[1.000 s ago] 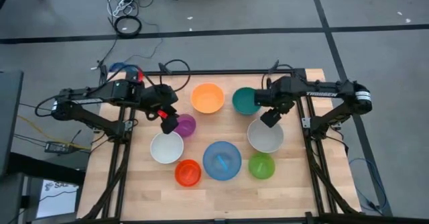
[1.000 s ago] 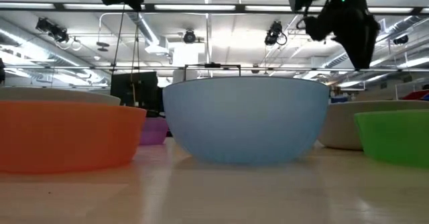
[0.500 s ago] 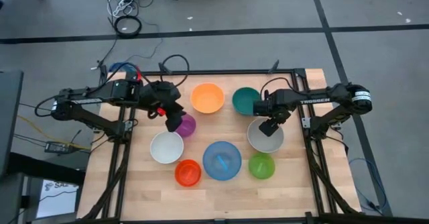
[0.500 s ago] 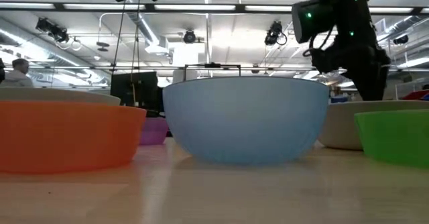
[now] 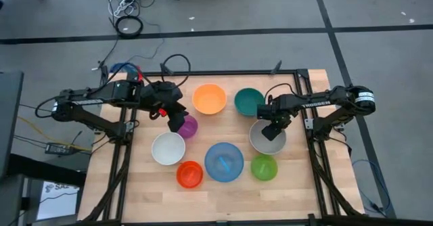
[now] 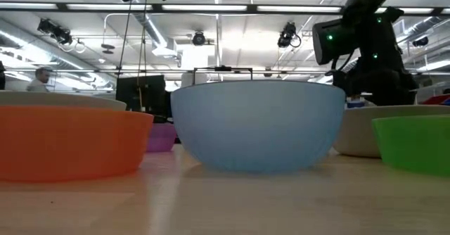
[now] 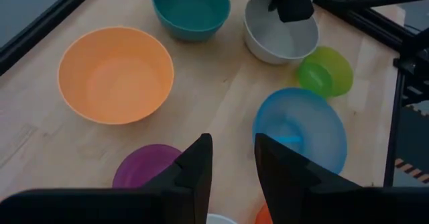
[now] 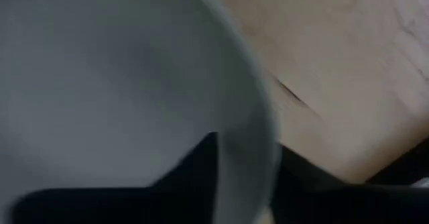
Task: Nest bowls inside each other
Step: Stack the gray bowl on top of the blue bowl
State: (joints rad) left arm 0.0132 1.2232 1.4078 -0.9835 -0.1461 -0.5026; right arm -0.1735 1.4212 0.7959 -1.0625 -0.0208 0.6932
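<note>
The right gripper (image 5: pixel 272 132), jaws astride the grey bowl's (image 5: pixel 268 140) 1 o'clock rim, while the left gripper's (image 5: pixel 177 122) jaws stand apart over the purple bowl (image 5: pixel 187 126).

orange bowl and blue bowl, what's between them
Bare table only, seen in the high view: nothing lies between the orange bowl and the blue bowl.

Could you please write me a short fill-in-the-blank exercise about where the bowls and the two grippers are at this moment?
1. The right gripper straddles the rim of the ____ bowl.
2. The left gripper hovers beside the ____ bowl.
3. The blue bowl sits between the red-orange bowl and the ____ bowl.
4. No bowl is yet ____ inside another.

Missing words: grey; purple; green; nested
</note>
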